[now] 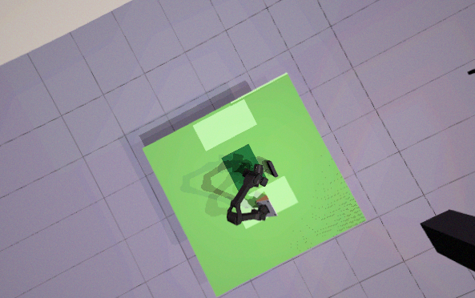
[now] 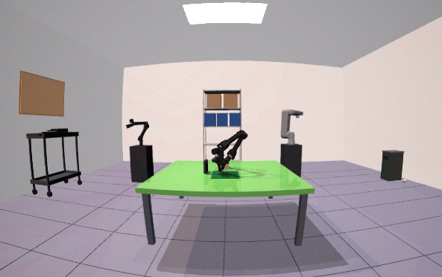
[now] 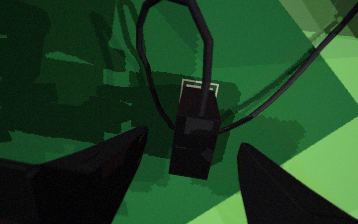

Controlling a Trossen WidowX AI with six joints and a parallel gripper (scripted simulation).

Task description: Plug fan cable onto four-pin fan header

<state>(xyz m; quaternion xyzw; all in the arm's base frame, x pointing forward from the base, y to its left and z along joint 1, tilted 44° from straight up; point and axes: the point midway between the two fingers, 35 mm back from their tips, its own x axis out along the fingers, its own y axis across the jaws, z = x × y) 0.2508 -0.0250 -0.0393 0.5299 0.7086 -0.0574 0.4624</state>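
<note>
The cable's black plug stands on the dark green board, at the near edge of a thin white outline. The header is hidden beneath the plug, so its exact depth cannot be told. My gripper is open low over the board, one finger on each side of the plug, with a visible gap on both sides. The black cable loops above the plug and runs off to the upper right in the wrist view.
A black upright slab, perhaps the fan, stands beside the board. The arm's base sits on a grey plate near a small orange piece on the green table.
</note>
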